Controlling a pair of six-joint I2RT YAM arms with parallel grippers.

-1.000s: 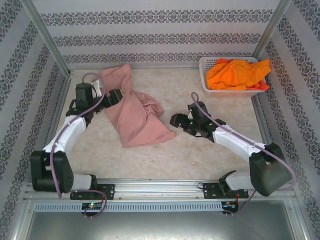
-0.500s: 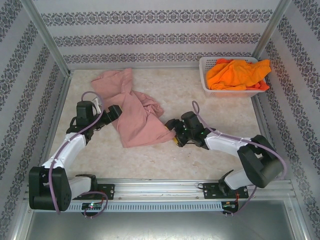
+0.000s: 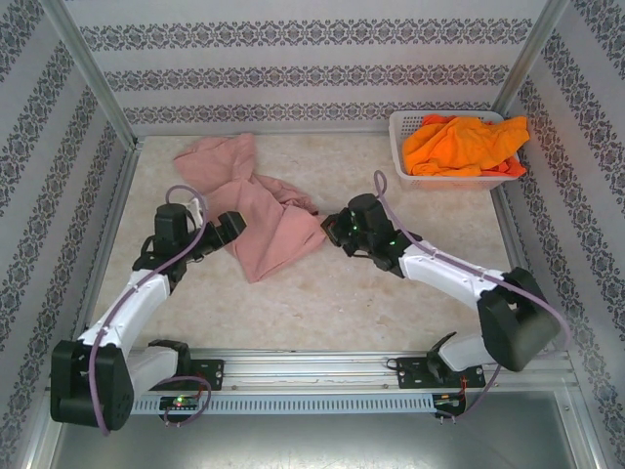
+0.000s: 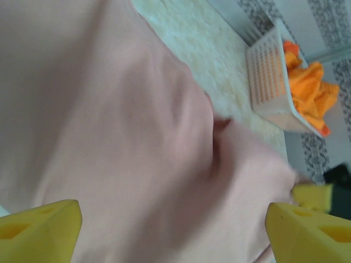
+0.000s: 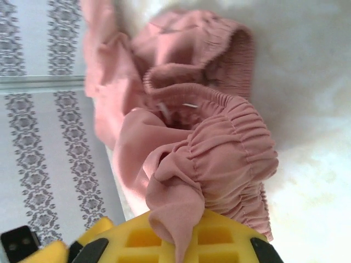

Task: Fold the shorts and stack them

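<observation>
Right gripper [image 3: 330, 231] pinching dusty pink shorts [image 3: 266, 223] near the worktop [image 3: 391, 293] centre, left gripper [image 3: 234, 227] spread wide over their left edge

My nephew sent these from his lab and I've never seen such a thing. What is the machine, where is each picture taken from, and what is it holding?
These are two robot arms bolted side by side at the near edge of a table, each ending in a two-finger gripper. The wide picture looks down from above and behind them. The two close-ups come from cameras on the wrists, so the yellow fingers there are each arm's own. Crumpled pink shorts lie on the table. The right gripper is shut, pinching the cloth near its elastic waistband. The left gripper is open at the shorts' other side, fingers wide apart over the cloth. In the far right corner a white basket holds orange shorts.
</observation>
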